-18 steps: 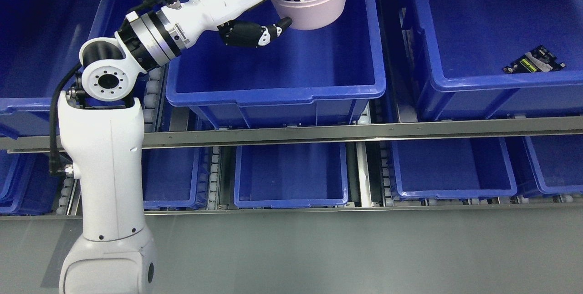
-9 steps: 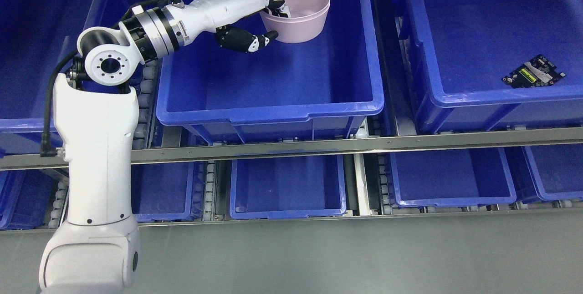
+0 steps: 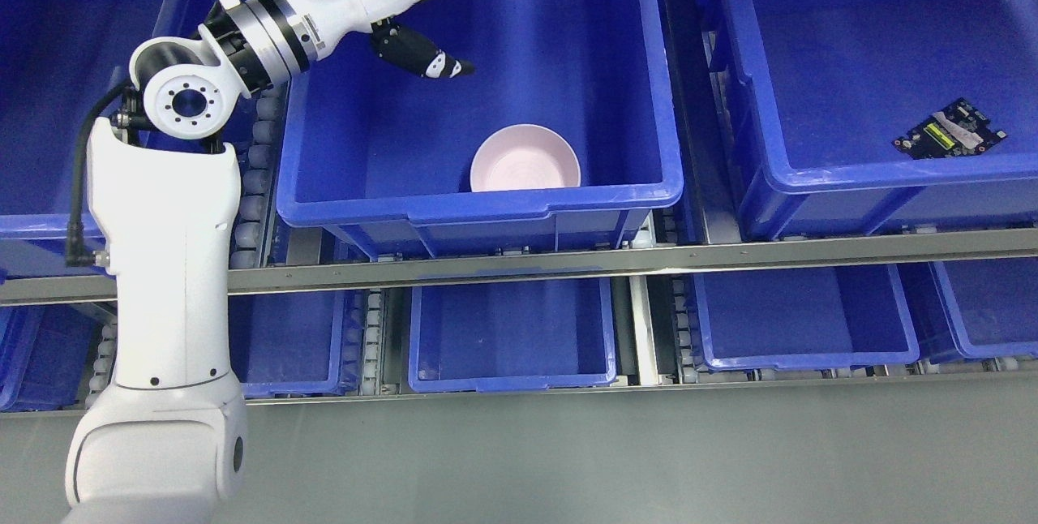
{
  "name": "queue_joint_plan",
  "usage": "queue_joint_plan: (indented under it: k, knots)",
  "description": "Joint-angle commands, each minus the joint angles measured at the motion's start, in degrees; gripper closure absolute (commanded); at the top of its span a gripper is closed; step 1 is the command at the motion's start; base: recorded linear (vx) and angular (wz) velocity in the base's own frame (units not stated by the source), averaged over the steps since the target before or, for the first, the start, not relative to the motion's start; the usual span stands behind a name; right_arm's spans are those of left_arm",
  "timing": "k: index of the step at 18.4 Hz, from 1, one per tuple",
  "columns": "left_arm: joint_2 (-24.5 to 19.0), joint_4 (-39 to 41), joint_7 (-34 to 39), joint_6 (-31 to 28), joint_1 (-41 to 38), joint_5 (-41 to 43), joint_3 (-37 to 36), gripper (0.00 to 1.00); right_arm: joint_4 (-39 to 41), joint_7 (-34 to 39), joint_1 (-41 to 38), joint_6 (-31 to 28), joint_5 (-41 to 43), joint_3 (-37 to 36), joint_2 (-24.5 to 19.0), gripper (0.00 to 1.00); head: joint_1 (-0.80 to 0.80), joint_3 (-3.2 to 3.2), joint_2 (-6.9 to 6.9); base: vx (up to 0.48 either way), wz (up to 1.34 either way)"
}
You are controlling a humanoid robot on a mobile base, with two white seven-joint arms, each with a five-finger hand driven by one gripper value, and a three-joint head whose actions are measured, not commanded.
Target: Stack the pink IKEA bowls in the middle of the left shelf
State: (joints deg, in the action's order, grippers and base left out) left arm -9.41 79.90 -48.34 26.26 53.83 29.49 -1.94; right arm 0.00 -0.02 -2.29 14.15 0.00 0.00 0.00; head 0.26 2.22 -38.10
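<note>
A pink bowl (image 3: 525,159) rests upright at the near end of the middle blue bin (image 3: 486,208), close to its front wall. My left hand (image 3: 478,5) hovers open over the far part of the same bin, fingers spread, thumb pointing down to the right. It holds nothing and is well apart from the bowl. The left arm rises from the lower left of the head view. No right arm shows.
A large blue bin on the right (image 3: 876,167) holds a small circuit board (image 3: 950,130). Another blue bin (image 3: 49,220) stands at the left. A metal shelf rail (image 3: 568,260) runs across, with lower blue bins (image 3: 511,378) beneath it.
The hand has let go of the pink bowl, which now lies at the bin's near end. The hand has opened and lifted toward the far end. The camera shifted earlier.
</note>
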Motion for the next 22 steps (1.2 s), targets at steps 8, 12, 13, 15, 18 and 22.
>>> queue_joint_plan:
  k: [8,12,13,15,18,22]
  knots:
    - [8.41,1.11,55.54,-11.65,-6.1,-32.48,3.09,0.0,1.0,0.02,0.01,0.0,0.09,-0.26,1.0,0.0,0.0,0.0,0.0,-0.006,0.01]
    - [8.41,11.93,55.37,-21.68,-11.81,-32.65,0.89,0.0,1.0,0.02,0.01,0.0,0.09,-0.26,1.0,0.0,0.0,0.0,0.0,-0.025,0.04]
    - [8.41,14.04,55.37,-21.87,-13.3,-32.56,-0.33,0.0,1.0,0.02,0.01,0.0,0.09,-0.26,1.0,0.0,0.0,0.0,0.0,-0.036,0.03]
    - [8.41,16.33,55.29,-21.35,-17.42,-32.56,-2.44,0.0,1.0,0.02,0.01,0.0,0.09,-0.26,1.0,0.0,0.0,0.0,0.0,-0.105,0.01]
    - [8.41,18.27,55.29,-19.77,-22.36,-32.56,-2.45,0.0,1.0,0.02,0.01,0.0,0.09,-0.26,1.0,0.0,0.0,0.0,0.0,-0.216,0.12]
    - [8.41,18.89,53.62,-19.85,-22.9,-32.56,-2.1,0.0,1.0,0.02,0.01,0.0,0.09,-0.26,1.0,0.0,0.0,0.0,0.0,-0.374,0.17]
